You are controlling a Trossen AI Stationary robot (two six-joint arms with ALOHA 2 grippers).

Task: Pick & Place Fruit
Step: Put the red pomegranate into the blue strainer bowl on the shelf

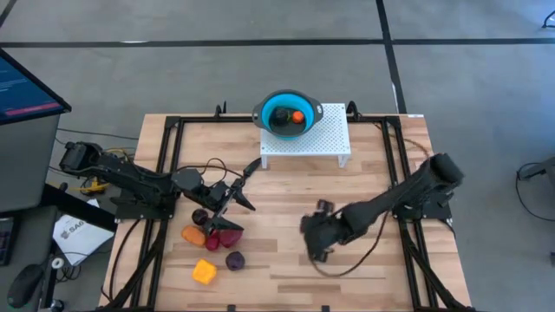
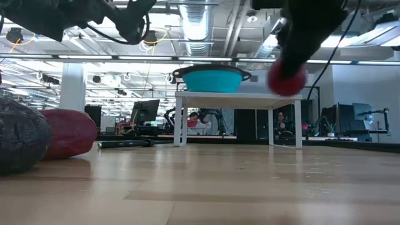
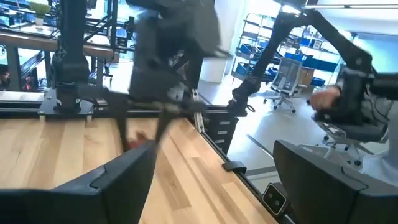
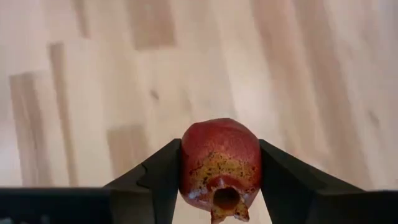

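Wooden bench (image 1: 286,260) seen from above. At its left edge the left tool (image 1: 227,202) hangs over the fruit cluster; in the left wrist view its two dark fingers (image 3: 118,180) stand wide apart with nothing between them. Beneath and beside it lie the loose fruits: a dark purple one (image 1: 200,217), an orange one (image 1: 192,234), a red one (image 1: 229,235), a second purple one (image 1: 234,260) and, nearest the front edge, the blocky yellow one (image 1: 205,272). The slim black knife (image 1: 250,172) lies aslant just behind this group. At the middle of the back edge a white stand (image 1: 305,143) carries the blue bowl (image 1: 289,113), which holds an orange fruit (image 1: 297,117). Right of centre, the right tool (image 4: 221,186) is clamped on a red pomegranate (image 4: 220,163), held clear of the bench; its crown end points toward the wrist camera. From above this fruit is hidden by the tool, and in the low view it is only a red blur.
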